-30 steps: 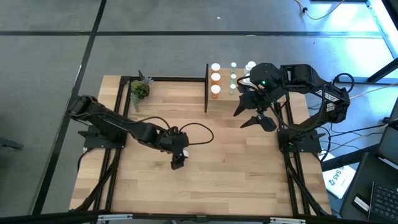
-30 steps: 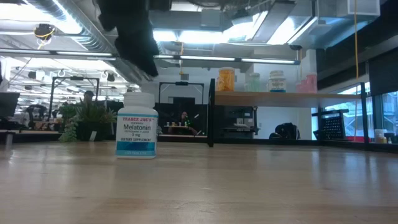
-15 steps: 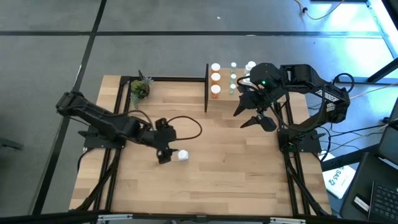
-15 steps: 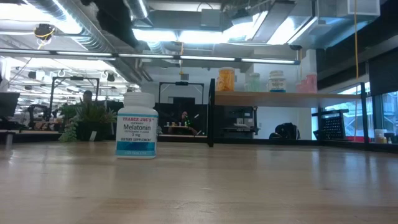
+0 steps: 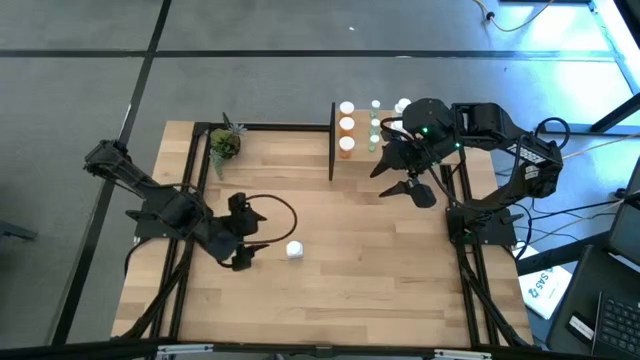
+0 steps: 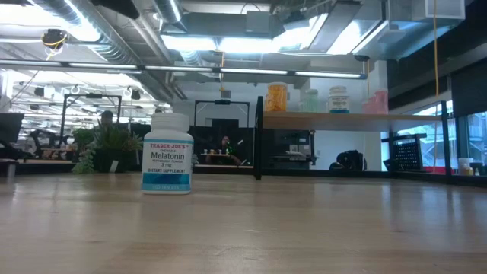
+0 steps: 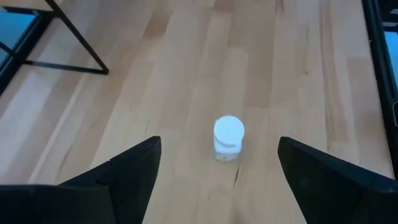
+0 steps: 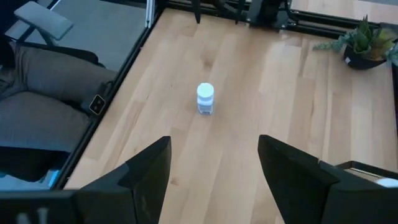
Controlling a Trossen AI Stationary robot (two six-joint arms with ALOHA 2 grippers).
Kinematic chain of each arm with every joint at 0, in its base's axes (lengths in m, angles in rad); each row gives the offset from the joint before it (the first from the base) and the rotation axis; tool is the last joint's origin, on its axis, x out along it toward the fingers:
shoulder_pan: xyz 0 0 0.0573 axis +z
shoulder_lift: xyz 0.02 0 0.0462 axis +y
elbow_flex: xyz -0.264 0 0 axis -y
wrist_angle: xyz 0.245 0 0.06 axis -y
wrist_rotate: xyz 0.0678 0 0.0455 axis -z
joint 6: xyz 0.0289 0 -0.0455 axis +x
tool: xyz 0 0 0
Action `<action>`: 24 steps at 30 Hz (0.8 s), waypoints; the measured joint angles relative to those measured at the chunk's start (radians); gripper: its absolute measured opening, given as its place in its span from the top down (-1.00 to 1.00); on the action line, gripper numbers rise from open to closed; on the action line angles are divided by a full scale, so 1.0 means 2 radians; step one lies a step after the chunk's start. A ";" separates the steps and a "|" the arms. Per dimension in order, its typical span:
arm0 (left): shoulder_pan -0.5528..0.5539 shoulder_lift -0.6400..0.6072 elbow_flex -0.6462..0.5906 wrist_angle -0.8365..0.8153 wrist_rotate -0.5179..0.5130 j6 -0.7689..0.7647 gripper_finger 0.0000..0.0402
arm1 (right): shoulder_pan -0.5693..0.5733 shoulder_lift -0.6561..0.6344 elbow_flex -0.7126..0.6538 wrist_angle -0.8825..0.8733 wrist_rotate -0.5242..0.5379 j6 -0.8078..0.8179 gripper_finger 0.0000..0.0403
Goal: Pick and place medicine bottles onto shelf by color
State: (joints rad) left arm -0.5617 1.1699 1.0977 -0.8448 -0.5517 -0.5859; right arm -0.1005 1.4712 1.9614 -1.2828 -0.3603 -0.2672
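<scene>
High view: white bottle (image 5: 294,250) stands alone mid-counter (image 5: 340,290); left gripper (image 5: 240,254) just beside it, jaws released; right gripper (image 5: 405,180) near the shelf (image 5: 385,135), jaws apart, empty.
Low view: bottle upright; shelf carries other bottles (image 6: 277,97).
Left wrist view: bottle between spread jaws, untouched.

The white bottle (image 6: 167,153) on the table (image 6: 304,228) had a label with words on it. The top line, in red, read "TRADER JOE'S". Under it, in big dark letters, was "Melatonin". Lower down, just above a blue band, it said "DIETARY SUPPLEMENT". The small print between those lines was too tiny to read. The bottles on the shelf (image 6: 350,120) had labels too small to read.
</scene>
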 joint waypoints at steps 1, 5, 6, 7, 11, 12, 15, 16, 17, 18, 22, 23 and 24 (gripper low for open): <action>-0.005 0.000 0.000 -0.005 -0.003 -0.007 -0.59 | 0.000 0.000 0.000 0.001 0.000 0.000 -0.21; -0.025 0.000 0.000 -0.023 -0.012 -0.038 -0.59 | 0.000 0.002 0.000 0.023 0.000 -0.007 -0.21; -0.031 0.000 0.000 -0.027 -0.017 -0.046 -0.59 | 0.002 0.003 0.000 0.025 -0.001 -0.022 -0.21; -0.038 0.000 0.000 -0.030 -0.024 -0.051 -0.59 | 0.005 0.005 0.000 0.020 -0.002 -0.045 -0.21; -0.063 0.000 0.000 -0.036 -0.044 -0.071 -0.59 | 0.031 0.024 -0.001 0.022 0.035 -0.077 -0.21; -0.068 0.000 0.000 -0.037 -0.050 -0.075 -0.59 | 0.041 0.032 -0.002 0.025 0.056 -0.073 -0.21; -0.082 0.000 0.000 -0.046 -0.062 -0.091 -0.59 | 0.067 0.059 -0.002 0.036 0.105 -0.063 -0.21; -0.085 0.000 0.000 -0.048 -0.062 -0.097 -0.59 | 0.075 0.069 -0.002 0.042 0.111 -0.063 -0.21; -0.089 0.000 0.000 -0.050 -0.062 -0.100 -0.59 | 0.081 0.078 -0.002 0.052 0.111 -0.063 -0.21; -0.091 0.000 0.000 -0.050 -0.063 -0.103 -0.59 | 0.088 0.087 -0.002 0.060 0.110 -0.063 -0.21; -0.100 0.000 0.000 -0.054 -0.070 -0.110 -0.59 | 0.107 0.123 -0.002 0.096 0.113 -0.051 -0.21; -0.102 0.000 0.000 -0.054 -0.070 -0.110 -0.59 | 0.111 0.133 -0.002 0.103 0.117 -0.043 -0.21; -0.103 0.000 0.000 -0.054 -0.072 -0.110 -0.59 | 0.113 0.142 -0.002 0.111 0.118 -0.036 -0.21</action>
State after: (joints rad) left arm -0.7686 1.1698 1.0977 -0.9535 -0.6951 -0.8066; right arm 0.1264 1.7559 1.9575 -1.0615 -0.1246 -0.3385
